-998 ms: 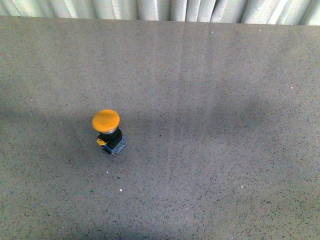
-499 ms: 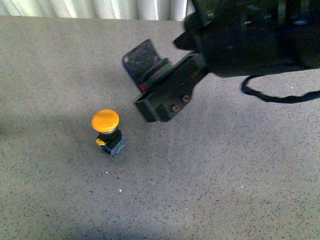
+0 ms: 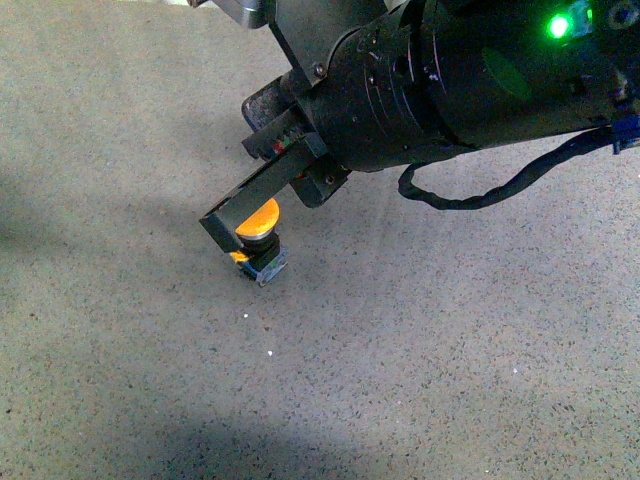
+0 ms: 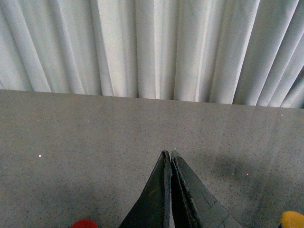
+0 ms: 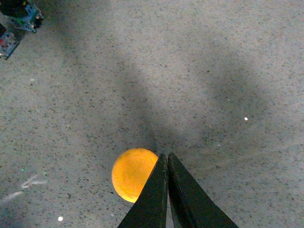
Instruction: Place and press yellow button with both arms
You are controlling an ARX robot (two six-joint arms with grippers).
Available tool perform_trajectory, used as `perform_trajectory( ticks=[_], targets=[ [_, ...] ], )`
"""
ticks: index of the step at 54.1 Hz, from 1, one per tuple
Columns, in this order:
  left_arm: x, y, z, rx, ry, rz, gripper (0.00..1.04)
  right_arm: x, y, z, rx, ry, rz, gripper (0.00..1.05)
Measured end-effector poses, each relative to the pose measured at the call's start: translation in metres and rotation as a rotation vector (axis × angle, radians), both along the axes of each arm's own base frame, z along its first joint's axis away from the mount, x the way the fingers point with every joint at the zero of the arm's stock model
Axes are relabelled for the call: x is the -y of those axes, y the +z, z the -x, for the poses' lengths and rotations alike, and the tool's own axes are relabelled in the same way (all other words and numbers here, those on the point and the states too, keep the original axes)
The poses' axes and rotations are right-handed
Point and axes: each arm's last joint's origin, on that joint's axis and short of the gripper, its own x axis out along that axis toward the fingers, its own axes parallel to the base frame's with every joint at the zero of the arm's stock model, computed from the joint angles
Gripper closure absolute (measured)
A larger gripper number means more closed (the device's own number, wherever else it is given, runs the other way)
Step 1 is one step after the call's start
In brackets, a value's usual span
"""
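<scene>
The yellow button stands upright on the grey speckled table, its bluish-grey base below the cap. My right gripper is shut and reaches down-left from the bulky black right arm, its fingers lying over the cap's far-left side. In the right wrist view the shut tips overlap the edge of the round yellow cap. My left gripper is shut and empty above bare table, and does not show in the front view.
White pleated curtains hang behind the table's far edge. A red blob and a yellow blob sit at the edge of the left wrist view. Small dark and bluish parts lie in a corner of the right wrist view.
The right arm came into the front view from the upper right and dropped down-left until its shut fingers cover the button's cap. The button now shows a little further right.
</scene>
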Motion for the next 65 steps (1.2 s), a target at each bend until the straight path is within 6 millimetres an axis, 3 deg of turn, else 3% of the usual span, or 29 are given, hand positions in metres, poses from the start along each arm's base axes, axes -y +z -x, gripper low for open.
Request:
perform_trajectory(
  ticks=[28, 36, 53, 65],
  targets=[
    [0.0, 0.0, 0.012, 0.001, 0.0, 0.0, 1.03, -0.011, -0.029, -0.005, -0.17, -0.015, -0.034, 1.03],
    [0.0, -0.004, 0.022, -0.014, 0.0, 0.0, 1.03, -0.012, -0.031, -0.008, -0.194, -0.029, -0.016, 1.03],
    [0.0, -0.004, 0.022, -0.016, 0.001, -0.001, 1.03, -0.01, -0.036, -0.009, -0.212, -0.055, -0.031, 1.03],
    [0.0, -0.004, 0.022, -0.016, 0.001, -0.001, 1.03, 0.001, -0.027, -0.011, -0.202, -0.127, -0.102, 1.03]
  ],
)
